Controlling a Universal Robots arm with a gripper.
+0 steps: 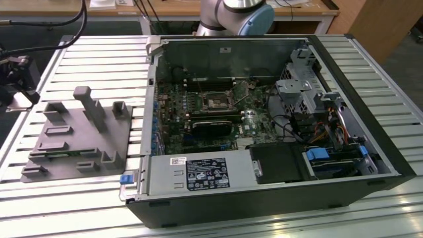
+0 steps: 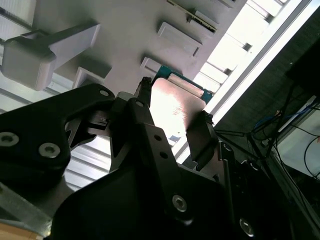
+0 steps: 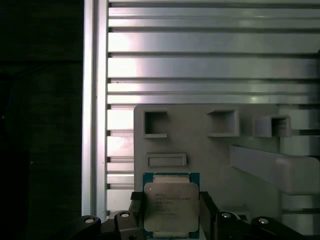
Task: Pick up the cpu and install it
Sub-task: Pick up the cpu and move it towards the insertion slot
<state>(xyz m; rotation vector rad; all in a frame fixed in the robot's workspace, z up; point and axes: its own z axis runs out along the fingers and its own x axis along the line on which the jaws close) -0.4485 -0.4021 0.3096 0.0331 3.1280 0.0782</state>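
The cpu [image 3: 171, 202], a flat silver square with a green-edged rim, sits between my gripper's [image 3: 171, 220] two black fingers, which are shut against its opposite sides. In the second wrist view the cpu's shiny top [image 2: 176, 102] catches the light inside the gripper [image 2: 172, 115], over a corner of the grey plastic tray [image 2: 125, 45]. It no longer touches the tray. In the exterior view the arm's dark end [image 1: 15, 74] hangs at the far left, beside the tray [image 1: 73, 144]. The dark square socket [image 1: 217, 102] lies open on the motherboard inside the case.
The open black computer case [image 1: 370, 124] lies on its side on the slatted metal table [image 1: 92, 54], to the exterior view's right of the tray. Upright grey blocks [image 1: 89, 104] rise from the tray. The table's edge [image 3: 90, 100] and dark floor lie close beside the gripper.
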